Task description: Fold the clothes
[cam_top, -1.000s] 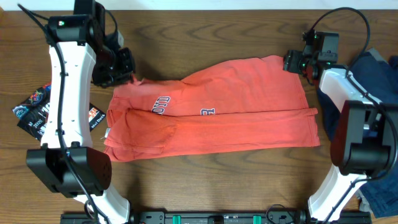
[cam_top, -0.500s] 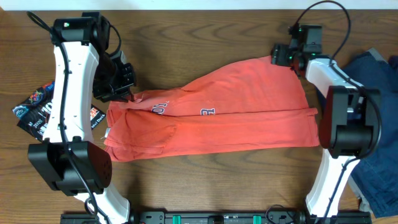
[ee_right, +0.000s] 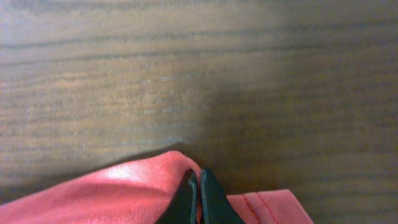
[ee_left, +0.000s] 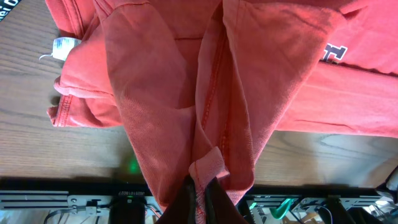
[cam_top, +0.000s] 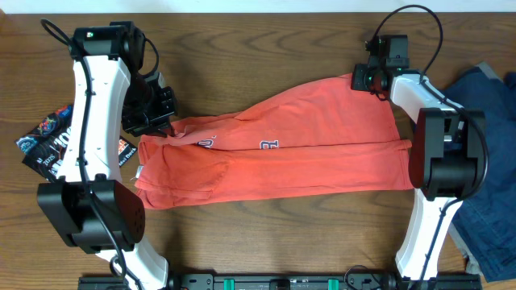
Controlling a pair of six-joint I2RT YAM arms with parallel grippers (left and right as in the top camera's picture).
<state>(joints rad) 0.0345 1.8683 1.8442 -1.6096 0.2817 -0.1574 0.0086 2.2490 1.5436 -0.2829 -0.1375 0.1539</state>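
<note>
So the coral-red cotton T-shirt with navy-and-white lettering [cam_top: 282, 153] lies across the middle of the wooden desk [cam_top: 266, 234]. The left gripper [ee_left: 198, 198] is pinched tight on its far-left hem, and the right gripper [ee_right: 199, 190] is doing the same at the far-right corner. I'd lift both evenly and bring the far edge toward the near one, keeping it taut. There's bare wood front and back, but dark navy garments [cam_top: 492, 97] crowd the right edge and a black printed packet [cam_top: 48, 145] the left.
</note>
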